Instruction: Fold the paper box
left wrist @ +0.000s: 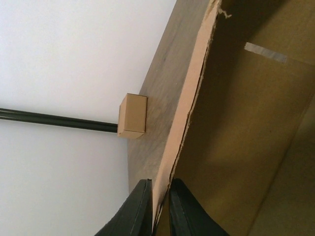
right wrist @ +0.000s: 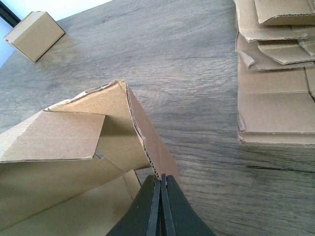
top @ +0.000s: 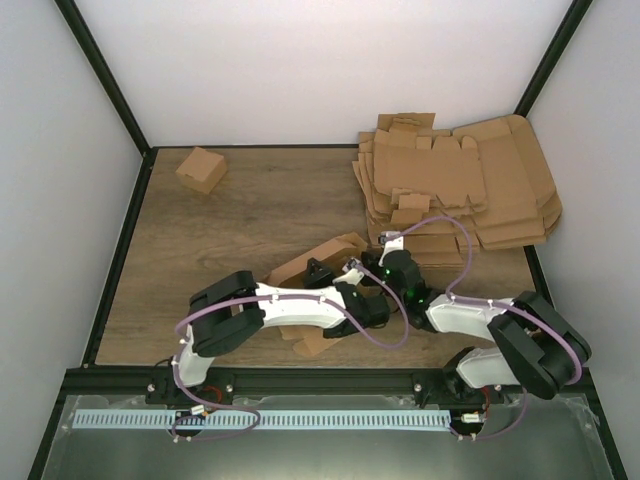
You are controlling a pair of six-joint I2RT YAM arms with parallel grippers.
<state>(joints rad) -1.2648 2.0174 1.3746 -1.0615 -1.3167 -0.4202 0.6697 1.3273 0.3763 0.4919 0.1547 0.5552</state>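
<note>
From above, the paper box [top: 318, 258] lies half formed at the middle of the table [top: 250, 215], near the arms' bases. One long wall is raised and other flaps are flat under the arms. The left arm [top: 290, 305] and right arm [top: 460, 315] both reach in over it and meet at that raised wall, probably so one can steady the piece while the other works a fold. A small finished box [top: 202, 168] sits well apart at the far left corner, and the stack of flat blanks [top: 470, 185] is well apart at the far right, both out of the working area.

In the left wrist view, the left end effector [left wrist: 161, 182] has the raised wall's edge between its two fingers. It is slightly open around the cardboard, not clamped on it.

In the right wrist view, the right end effector [right wrist: 160, 178] is closed, its fingers shut on the thin cardboard edge between them. The tips sit right at the lower end of a folded corner's edge. I judge that they are gripping that corner by its edge, so the crease keeps its shape.
</note>
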